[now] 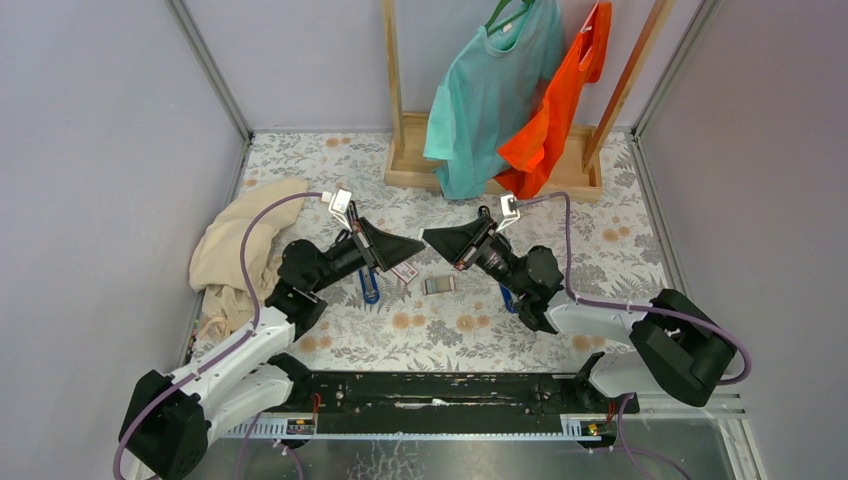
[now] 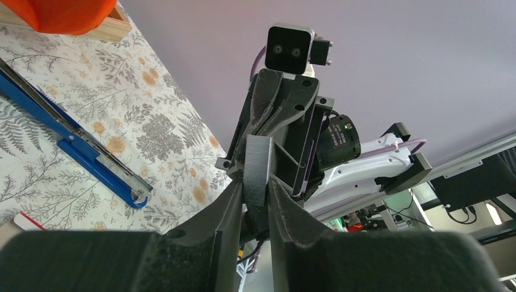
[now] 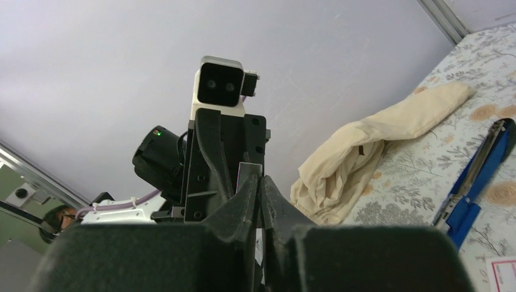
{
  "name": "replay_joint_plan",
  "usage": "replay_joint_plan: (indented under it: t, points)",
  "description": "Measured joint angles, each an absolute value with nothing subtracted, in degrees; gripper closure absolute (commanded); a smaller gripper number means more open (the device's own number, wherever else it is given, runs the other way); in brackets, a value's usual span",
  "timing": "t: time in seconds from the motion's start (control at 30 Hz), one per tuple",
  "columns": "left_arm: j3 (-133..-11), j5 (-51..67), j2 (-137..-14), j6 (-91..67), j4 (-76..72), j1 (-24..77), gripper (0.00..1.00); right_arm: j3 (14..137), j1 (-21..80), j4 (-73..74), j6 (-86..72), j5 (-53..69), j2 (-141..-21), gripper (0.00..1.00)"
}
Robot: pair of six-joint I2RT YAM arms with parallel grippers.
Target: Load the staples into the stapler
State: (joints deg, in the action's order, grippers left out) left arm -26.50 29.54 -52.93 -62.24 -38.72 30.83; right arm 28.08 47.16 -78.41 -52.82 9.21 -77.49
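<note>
Two robot grippers meet tip to tip above a floral table, sharing one strip of staples.
The left gripper (image 2: 255, 201) is clamped on one end of the staples (image 2: 257, 167), a ribbed grey block. The block's long axis runs across the left gripper's fingertips, in front of the right gripper (image 3: 255, 184), whose fingers are pinched close together at the far side. An open blue stapler (image 2: 79, 152) lies flat on the table, off to the left gripper's side and below it.
</note>
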Motion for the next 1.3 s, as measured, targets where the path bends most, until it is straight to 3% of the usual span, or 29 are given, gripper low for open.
replay_joint_plan:
  t: [0.13, 0.33, 0.67, 1.03, 1.3]
  points:
    - [-26.68, 29.32, -51.79, -60.03, -35.27, 30.83, 0.75, 27.11, 47.16, -74.56, -50.61, 9.76, -74.76, 0.72]
    - [-33.06, 28.86, -49.98, -52.29, -20.84, 30.89, 0.76, 28.93, 47.07, -57.34, -41.85, 11.18, -66.32, 0.61]
    - [-48.18, 28.36, -50.24, -32.14, 4.97, 31.05, 0.78, 41.45, 44.05, -25.45, -24.6, 19.29, -59.02, 0.51]
    - [-57.84, 33.98, -54.52, -13.32, 22.96, 31.09, 0.78, 58.76, 40.34, -1.63, -10.09, 32.91, -63.79, 0.38]
    - [-58.26, 40.32, -55.57, -8.12, 25.39, 31.14, 0.78, 68.84, 40.21, 9.19, -3.57, 41.28, -71.5, 0.37]
